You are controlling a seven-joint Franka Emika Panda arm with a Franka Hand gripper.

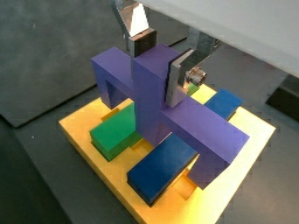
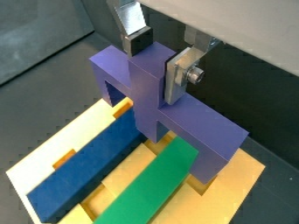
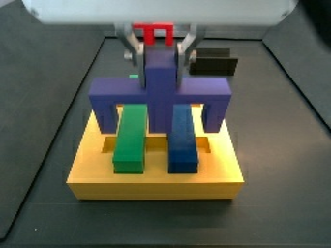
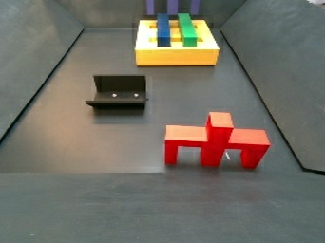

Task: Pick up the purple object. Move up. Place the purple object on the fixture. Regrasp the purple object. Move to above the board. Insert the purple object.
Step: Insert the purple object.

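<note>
The purple object hangs upright over the yellow board, its crossbar spanning the green bar and the blue bar. Its legs hang above the board outside the bars. My gripper is shut on the top of its central stem, one silver finger on each side; this also shows in a wrist view. In a side view the purple object hangs under the gripper above the board. The fixture stands empty on the floor.
A red piece of similar shape stands on the dark floor, on the far side of the fixture from the board. The fixture shows just behind the board in a side view. Dark walls enclose the floor.
</note>
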